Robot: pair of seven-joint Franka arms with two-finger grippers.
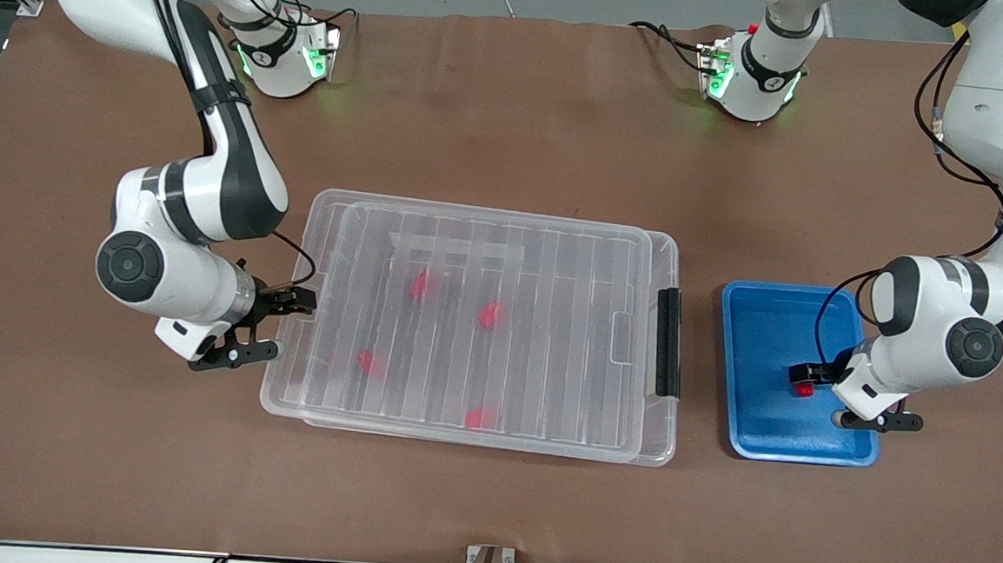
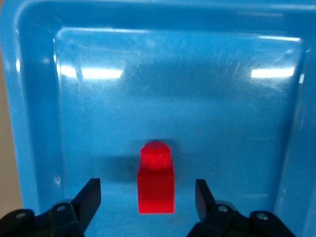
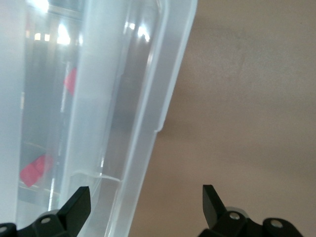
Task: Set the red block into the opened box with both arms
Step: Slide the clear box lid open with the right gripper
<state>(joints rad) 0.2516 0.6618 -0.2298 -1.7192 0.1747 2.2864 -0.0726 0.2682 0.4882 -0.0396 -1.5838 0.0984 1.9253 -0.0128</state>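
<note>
The left wrist view shows the left gripper (image 2: pixel 147 197) plainly: its fingers are spread, one on each side of the small bright red plastic block (image 2: pixel 156 181), not touching it. The block stands on the floor of the shallow blue plastic tray (image 1: pixel 757 310), at the left arm's end of the table, with bare floor around it up to the raised rim. The right gripper (image 3: pixel 143 202), fingers spread and holding nothing, straddles the rim of the large clear plastic box (image 1: pixel 286 390) at the right arm's end. The ribbed see-through lid (image 1: pixel 555 267) lies over the box, with blurred red blocks (image 1: pixel 488 314) beneath.
</note>
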